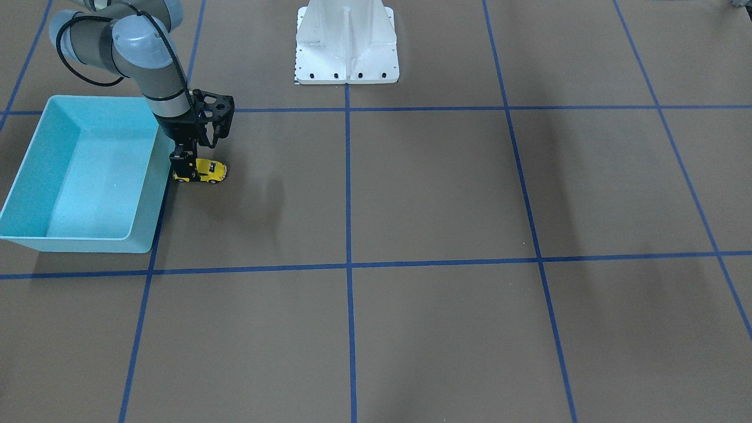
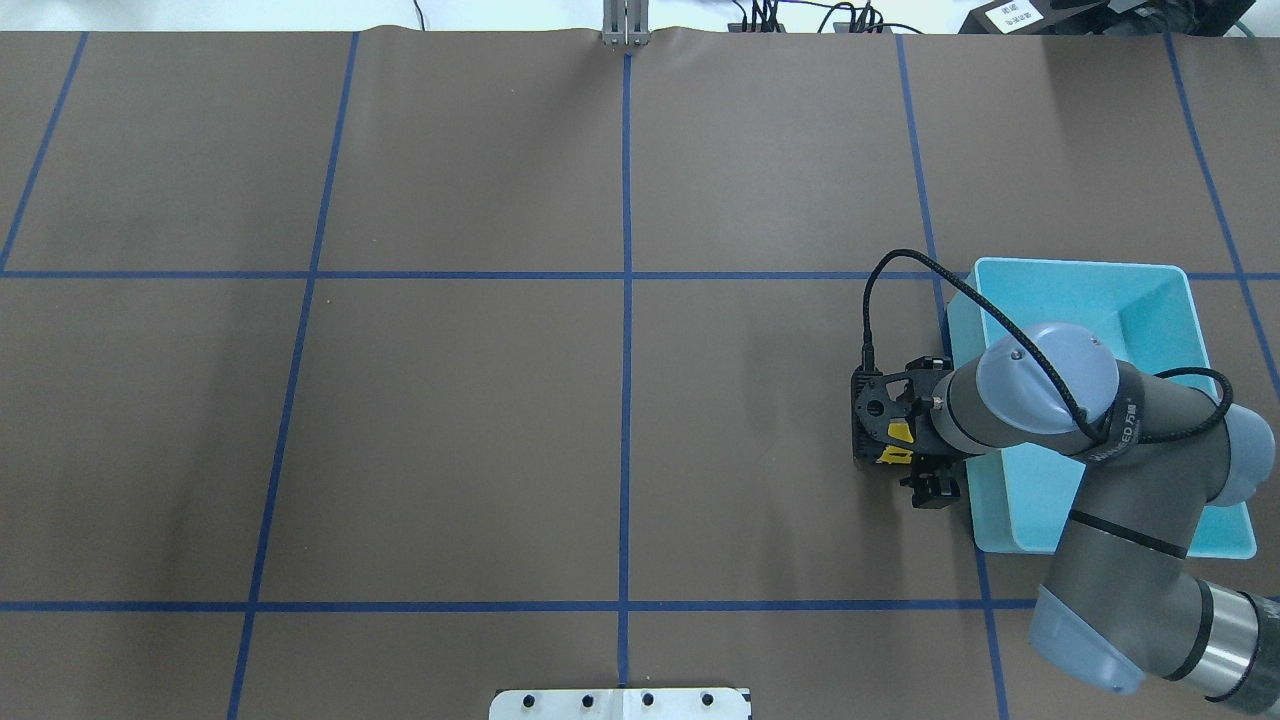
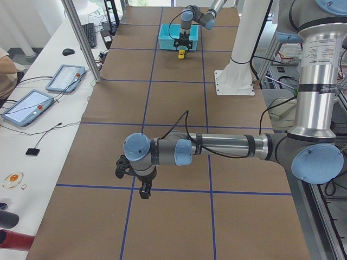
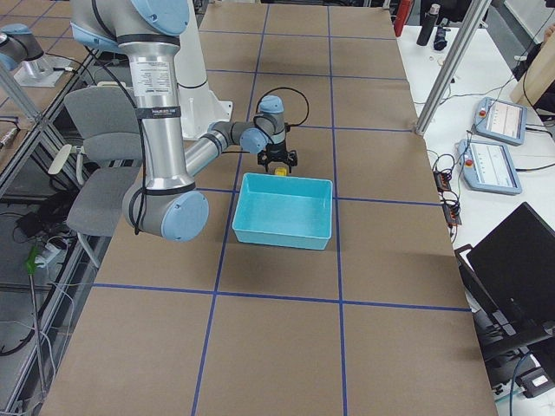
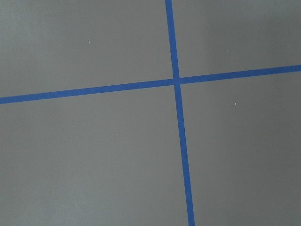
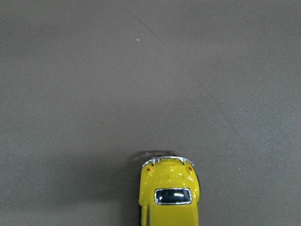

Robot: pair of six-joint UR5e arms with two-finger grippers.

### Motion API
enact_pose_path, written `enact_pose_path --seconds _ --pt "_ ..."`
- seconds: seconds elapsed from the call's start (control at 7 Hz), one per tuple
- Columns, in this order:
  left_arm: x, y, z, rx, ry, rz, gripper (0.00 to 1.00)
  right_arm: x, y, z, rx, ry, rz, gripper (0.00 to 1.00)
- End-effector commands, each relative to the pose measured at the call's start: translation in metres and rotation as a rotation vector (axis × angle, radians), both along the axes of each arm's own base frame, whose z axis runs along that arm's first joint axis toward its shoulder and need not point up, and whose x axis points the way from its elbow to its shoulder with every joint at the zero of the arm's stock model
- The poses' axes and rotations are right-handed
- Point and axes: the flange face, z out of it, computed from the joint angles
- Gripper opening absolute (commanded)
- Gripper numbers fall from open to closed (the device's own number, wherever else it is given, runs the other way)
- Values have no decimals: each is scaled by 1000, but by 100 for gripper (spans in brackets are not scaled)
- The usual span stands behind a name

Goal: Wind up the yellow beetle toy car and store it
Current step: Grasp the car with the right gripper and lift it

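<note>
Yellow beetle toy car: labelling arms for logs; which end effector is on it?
The right end effector, at the car beside the blue bin; the left end effector hangs far away.

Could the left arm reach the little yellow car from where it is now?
Probably not readily. The left end effector hangs over the table at the opposite end, far from the yellow beetle toy car, and the right end effector crowds the car beside the blue bin.

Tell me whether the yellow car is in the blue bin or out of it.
Out: the yellow beetle toy car sits on the table beside the blue bin, wheels down.
</note>
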Motion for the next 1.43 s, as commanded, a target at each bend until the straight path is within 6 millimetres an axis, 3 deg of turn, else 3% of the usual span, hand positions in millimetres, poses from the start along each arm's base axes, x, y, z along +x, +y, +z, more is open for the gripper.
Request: enact_pose_path --seconds 0.0,0.57,0.71,0.86,1.0,1.14,1.29 --pt "1 3 4 -5 1 2 100 0 1 9 -6 12 -2 100" --pt "0 9 9 -11 1 1 100 -6 4 15 -8 24 -19 100" --pt "0 9 9 -11 1 1 100 -8 5 14 -1 22 -29 68" --pt "1 9 10 -13 1 2 100 -5 6 12 2 19 -27 13" --pt "1 13 14 -20 1 2 100 -4 6 12 3 18 -27 0" --pt "1 14 15 -22 1 2 100 -2 6 4 13 -11 -17 0" --pt "1 14 15 -22 1 2 100 8 3 -18 30 -48 -2 0"
